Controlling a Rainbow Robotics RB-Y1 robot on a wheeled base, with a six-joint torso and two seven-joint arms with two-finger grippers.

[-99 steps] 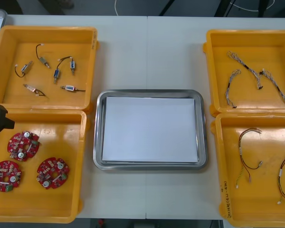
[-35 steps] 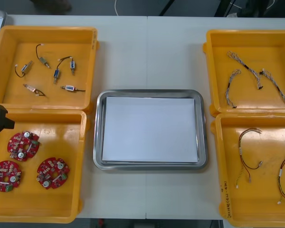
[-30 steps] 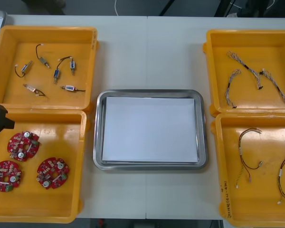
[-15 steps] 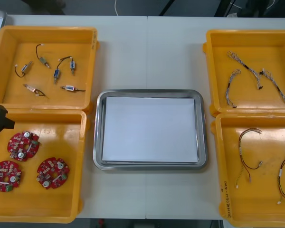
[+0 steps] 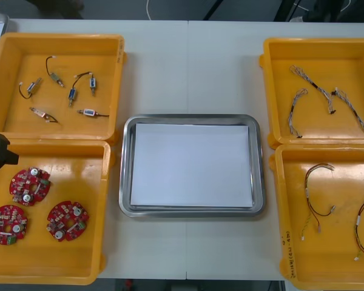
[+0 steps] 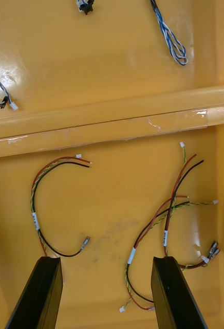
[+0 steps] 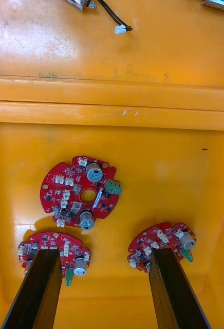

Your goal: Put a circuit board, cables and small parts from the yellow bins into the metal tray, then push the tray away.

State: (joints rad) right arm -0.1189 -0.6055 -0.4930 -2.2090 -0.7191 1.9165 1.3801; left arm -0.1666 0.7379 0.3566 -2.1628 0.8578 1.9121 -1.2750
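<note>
Nothing has shifted over the last few seconds: every item lies where it did and neither arm has moved, so I judge the task to be at its very start, with no pick begun. The light table (image 5: 188,66) carries four yellow plastic bins, two along its left edge and two along its right. Between them, at the table's middle, sits the shiny rectangular metal tray (image 5: 126,163), white inside and holding nothing yet. The near left bin (image 5: 48,270) holds three round red circuit boards (image 5: 30,186), lying apart from one another. The far left bin (image 5: 12,54) holds the small metal parts (image 5: 70,94) with dark leads. The far right bin (image 5: 279,60) holds the twisted blue and white cables (image 5: 327,97). The near right bin (image 5: 340,267) holds the thin red and yellow cables (image 5: 318,194), one looped alone and the others tangled near the table's right edge. The left gripper (image 7: 103,252) hangs above the boards, its black fingers (image 7: 32,288) spread wide on nothing, with the two nearest boards by their tips. The right gripper (image 6: 106,259) hangs likewise over the red and yellow cables, fingers wide and empty. Both seem posed for a first descent, and a board looks the likeliest opening pick.
</note>
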